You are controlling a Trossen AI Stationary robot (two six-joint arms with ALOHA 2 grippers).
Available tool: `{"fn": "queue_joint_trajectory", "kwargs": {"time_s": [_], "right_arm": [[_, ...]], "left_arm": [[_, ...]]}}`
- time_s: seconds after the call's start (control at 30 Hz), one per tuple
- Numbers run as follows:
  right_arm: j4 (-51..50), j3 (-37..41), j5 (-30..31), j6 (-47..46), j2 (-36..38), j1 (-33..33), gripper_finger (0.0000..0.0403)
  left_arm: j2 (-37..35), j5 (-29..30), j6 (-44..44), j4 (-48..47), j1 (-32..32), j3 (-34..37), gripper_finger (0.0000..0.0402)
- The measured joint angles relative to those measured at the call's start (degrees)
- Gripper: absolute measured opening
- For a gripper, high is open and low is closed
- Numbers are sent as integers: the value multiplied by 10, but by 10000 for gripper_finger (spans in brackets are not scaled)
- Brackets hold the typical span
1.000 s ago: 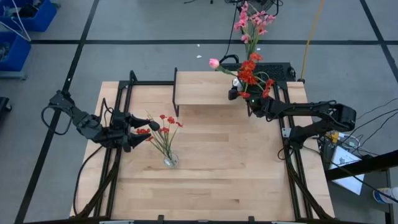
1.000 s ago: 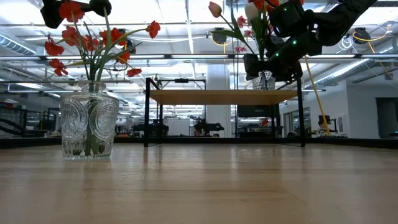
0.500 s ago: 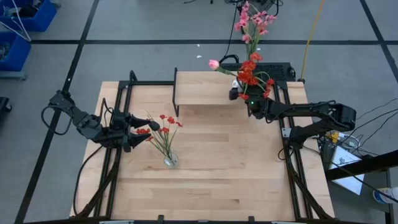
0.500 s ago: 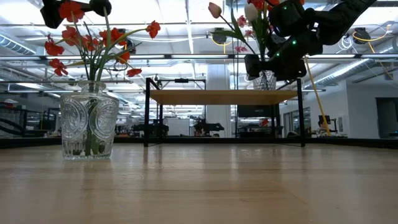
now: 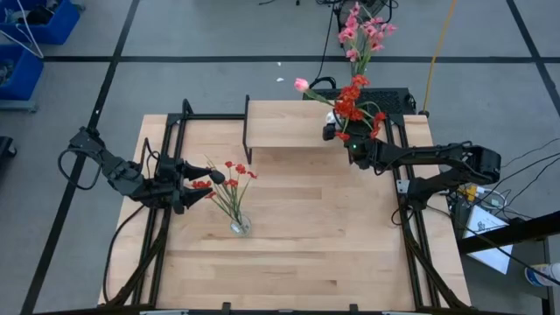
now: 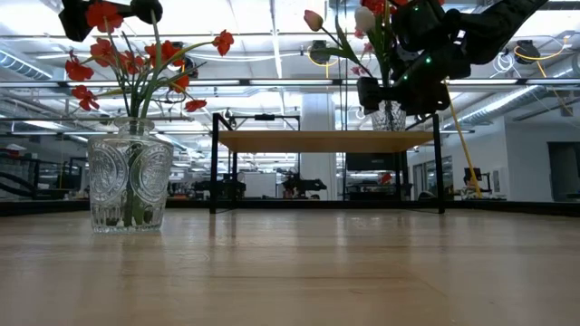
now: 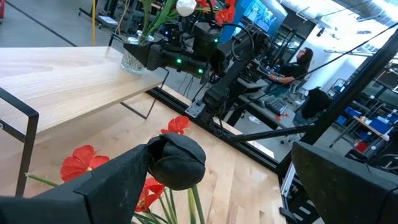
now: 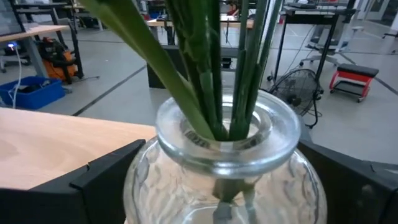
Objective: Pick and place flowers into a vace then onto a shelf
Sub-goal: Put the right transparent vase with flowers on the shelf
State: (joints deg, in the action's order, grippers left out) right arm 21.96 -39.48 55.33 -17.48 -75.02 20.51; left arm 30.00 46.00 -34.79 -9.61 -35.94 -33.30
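A clear glass vase [image 6: 130, 177] with red flowers [image 5: 232, 175] stands on its base on the tabletop. My left gripper [image 5: 210, 185] hovers open beside those blossoms, level and touching a dark bud with one fingertip. A second glass vase [image 8: 217, 168] holds red, pink and white flowers [image 5: 354, 96] on green stems. It stands on the right end of the shelf [image 5: 284, 122]. My right gripper [image 5: 343, 136] is open, with one finger on each side of this vase. My right gripper comes at the shelf vase level from the table's right side. One finger [image 8: 106, 177] stands at each side of the vase's rounded body [image 8: 149, 180], below the rim. I cannot tell whether the fingers touch the glass. The vase stands upright on the shelf top [image 6: 317, 140].
Black frame rails [image 5: 166, 175] run along both sides of the table. A dark flat device [image 5: 389, 96] lies behind the shelf. Bare wood [image 5: 324, 219] fills the table's middle and near part. In the left wrist view a person [image 7: 298, 62] sits beyond the table.
My right gripper has turned a little at the shelf vase. The bouquet's tall pink blossoms have swung slightly toward the table's right. The vase stays on the shelf.
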Motion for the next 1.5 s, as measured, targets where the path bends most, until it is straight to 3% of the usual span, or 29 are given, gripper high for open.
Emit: {"fn": "queue_joint_trajectory", "kwargs": {"time_s": [0.43, 1.1, 1.27, 1.5], "right_arm": [[1, 0, 18, -14, 0, -26, 400], [3, 0, 19, -72, 0, -65, 400], [3, -1, 62, -27, 0, -67, 400], [3, -1, 95, -82, 0, -86, 400]], "left_arm": [[0, -2, 0, 0, 0, 0, 399], [0, -72, 0, 0, 0, 0, 399], [0, -72, 0, 0, 0, 0, 399], [0, -72, 0, 0, 0, 0, 399]]}}
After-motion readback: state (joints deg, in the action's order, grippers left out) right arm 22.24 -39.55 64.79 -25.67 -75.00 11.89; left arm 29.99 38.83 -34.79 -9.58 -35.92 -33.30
